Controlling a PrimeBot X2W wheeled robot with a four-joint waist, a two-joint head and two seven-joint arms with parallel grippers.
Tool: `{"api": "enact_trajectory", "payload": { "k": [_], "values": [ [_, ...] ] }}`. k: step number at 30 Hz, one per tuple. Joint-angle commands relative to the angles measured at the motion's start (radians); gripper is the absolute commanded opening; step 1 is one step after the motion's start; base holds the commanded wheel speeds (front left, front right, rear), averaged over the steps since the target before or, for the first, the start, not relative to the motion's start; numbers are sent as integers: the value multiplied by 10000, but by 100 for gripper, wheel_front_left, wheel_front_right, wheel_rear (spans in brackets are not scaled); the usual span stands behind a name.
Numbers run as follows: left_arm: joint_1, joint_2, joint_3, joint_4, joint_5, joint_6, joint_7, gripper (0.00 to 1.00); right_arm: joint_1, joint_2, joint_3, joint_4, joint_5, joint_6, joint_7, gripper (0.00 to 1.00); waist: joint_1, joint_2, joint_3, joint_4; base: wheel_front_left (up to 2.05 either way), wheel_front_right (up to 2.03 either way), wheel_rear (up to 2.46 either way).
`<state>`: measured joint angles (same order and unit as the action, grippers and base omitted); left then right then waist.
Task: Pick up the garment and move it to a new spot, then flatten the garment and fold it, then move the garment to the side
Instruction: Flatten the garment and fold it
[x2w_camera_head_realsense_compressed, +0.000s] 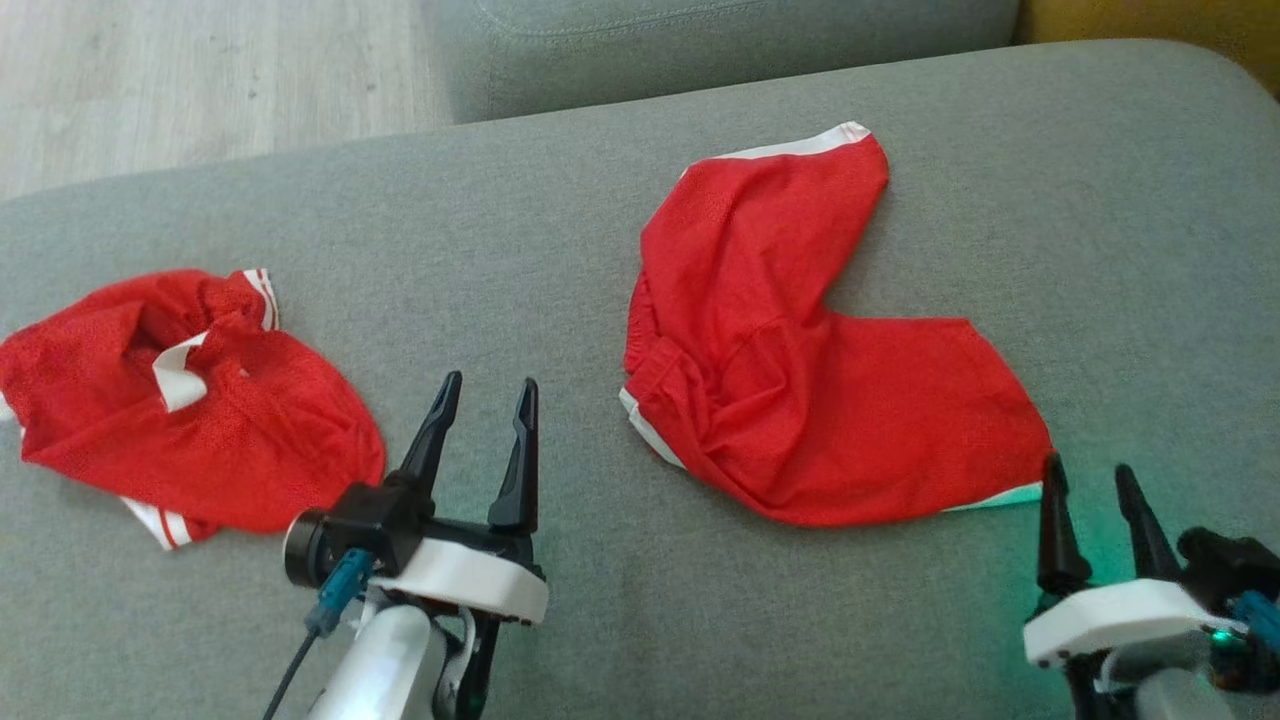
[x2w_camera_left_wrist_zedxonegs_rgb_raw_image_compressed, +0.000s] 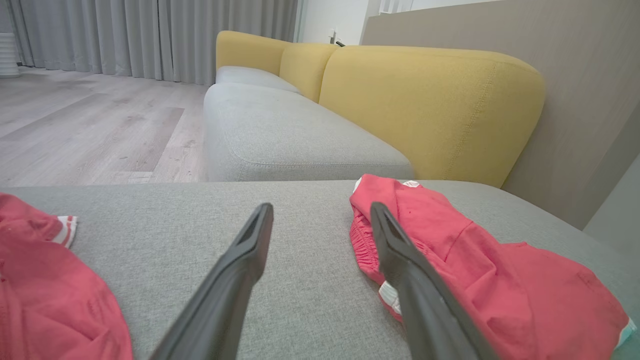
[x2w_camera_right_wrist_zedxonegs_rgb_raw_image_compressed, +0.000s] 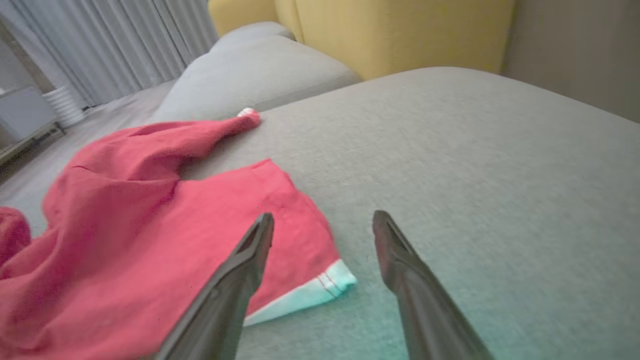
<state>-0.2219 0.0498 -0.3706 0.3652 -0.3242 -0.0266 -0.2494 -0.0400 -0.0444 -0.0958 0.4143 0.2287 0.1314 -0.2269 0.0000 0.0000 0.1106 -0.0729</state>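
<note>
Head view: the left arm is angled up from the lower edge, and the left tool (x2w_camera_head_realsense_compressed: 490, 382) is held spread wide and empty over the grey cushion (x2w_camera_head_realsense_compressed: 600, 250), between the red garment (x2w_camera_head_realsense_compressed: 800, 400) and a second red garment (x2w_camera_head_realsense_compressed: 200, 430). The right tool (x2w_camera_head_realsense_compressed: 1087, 465) is likewise released, its fingers upright just beside the garment's near white-trimmed corner.

Left wrist view: the parted fingers (x2w_camera_left_wrist_zedxonegs_rgb_raw_image_compressed: 235, 280) are seen over bare cushion, with the garment (x2w_camera_left_wrist_zedxonegs_rgb_raw_image_compressed: 475, 265) partly behind one finger.

Right wrist view: the open right tool (x2w_camera_right_wrist_zedxonegs_rgb_raw_image_compressed: 324, 215) is poised at the garment's white hem (x2w_camera_right_wrist_zedxonegs_rgb_raw_image_compressed: 310, 292); whether they touch cannot be told.
</note>
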Motion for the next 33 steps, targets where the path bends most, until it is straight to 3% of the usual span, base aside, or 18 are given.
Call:
{"api": "enact_trajectory", "payload": {
  "k": [1,7,17,18,19,20,33],
  "values": [
    [-240,5,247,-274,110,4,-124,100,-326,-59,-8,-18,-39,-7,57,100,0,0,57,34,0,0,0],
    [-330,5,222,-273,132,10,-124,100,-952,-59,-447,1113,-225,-7,379,100,0,0,263,154,0,0,0],
    [-437,5,250,-280,134,33,-124,100,-1546,-59,-291,2431,-324,-7,553,100,0,0,459,266,0,0,0],
    [-437,5,263,-270,134,36,-124,100,-1578,-59,-263,2511,-306,-7,538,90,0,0,449,257,0,0,0],
    [-436,5,279,-258,134,37,-124,100,-1608,-59,-233,2584,-287,-7,521,38,0,0,437,243,0,0,0],
    [-437,5,296,-245,135,38,-124,100,-1641,-59,-206,2648,-269,-7,508,0,0,0,421,226,0,0,0],
    [-617,51,354,-75,342,-143,-124,100,-1847,-59,-1066,2356,-910,-7,365,0,0,0,315,-145,0,0,0]
  ]
}}
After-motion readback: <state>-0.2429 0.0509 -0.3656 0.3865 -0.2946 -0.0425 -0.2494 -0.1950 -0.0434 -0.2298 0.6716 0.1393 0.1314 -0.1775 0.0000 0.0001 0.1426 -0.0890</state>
